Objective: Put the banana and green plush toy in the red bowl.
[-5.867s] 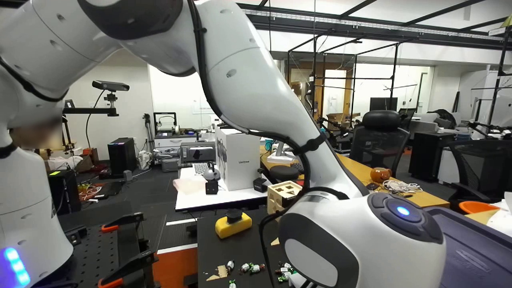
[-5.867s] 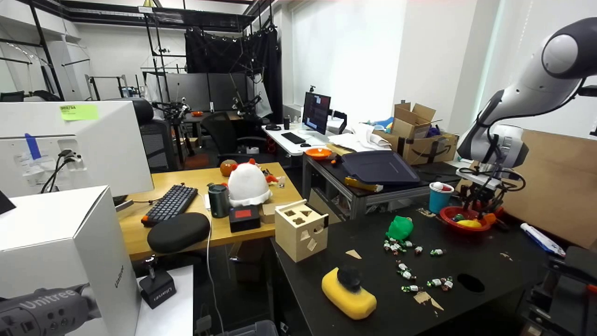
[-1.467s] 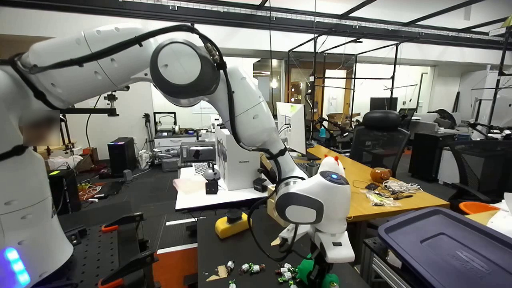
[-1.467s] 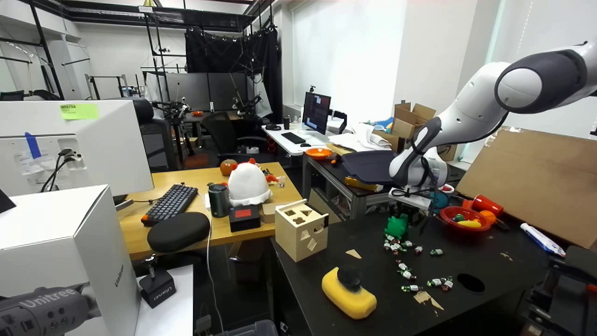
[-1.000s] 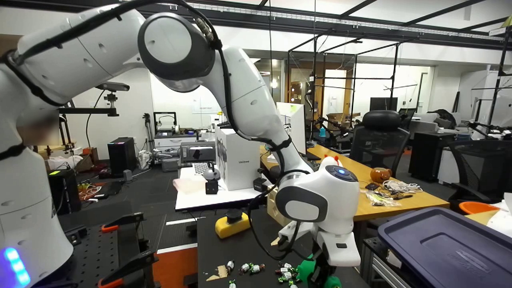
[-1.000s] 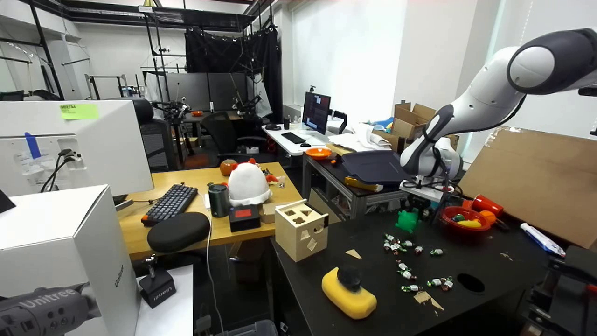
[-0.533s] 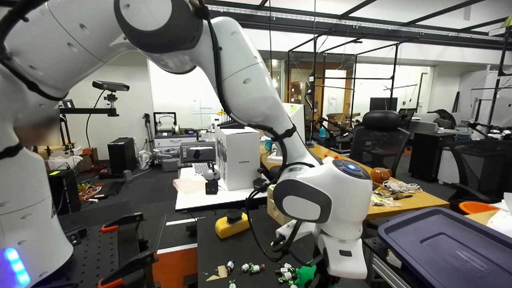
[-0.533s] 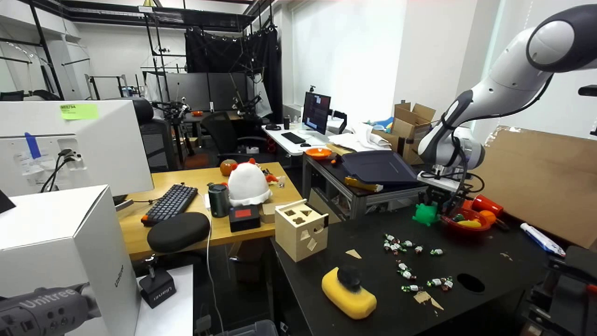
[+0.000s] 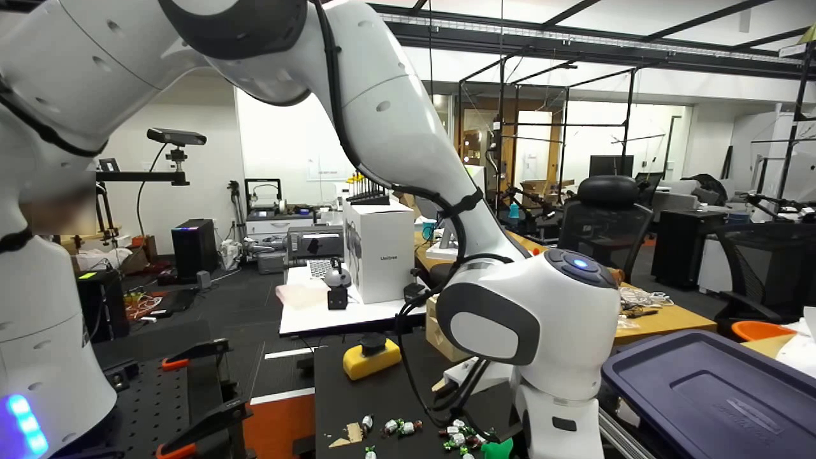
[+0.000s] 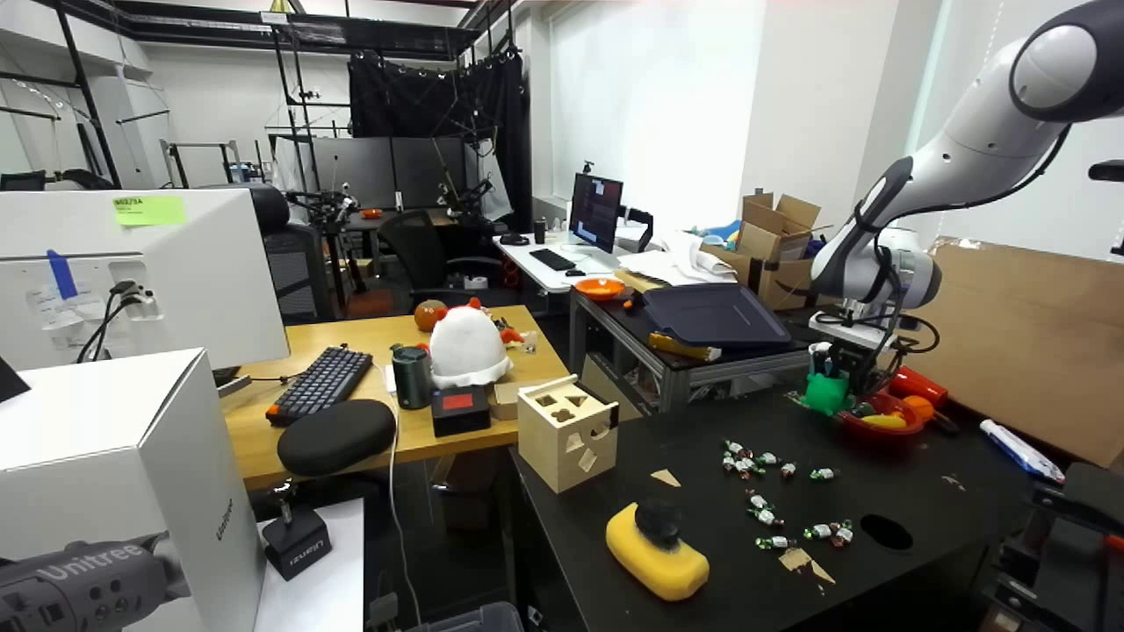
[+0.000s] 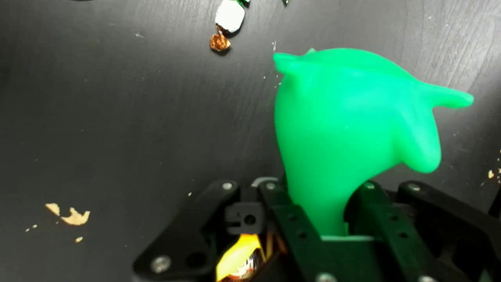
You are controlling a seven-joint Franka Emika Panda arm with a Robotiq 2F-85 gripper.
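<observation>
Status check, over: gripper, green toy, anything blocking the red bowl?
Gripper shut on green toy. Toy beside red bowl, not yet in; banana already inside. Red cup on its side by bowl, probably clear.

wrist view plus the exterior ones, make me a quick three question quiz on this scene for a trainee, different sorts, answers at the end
1. Open question: what does the end effector hold in the wrist view?
2. True or false: in an exterior view, the banana lies in the red bowl.
3. Fill the gap: the wooden box with cut-out shapes stands on the ____ table.

Key
1. The green toy.
2. True.
3. Black.
</observation>
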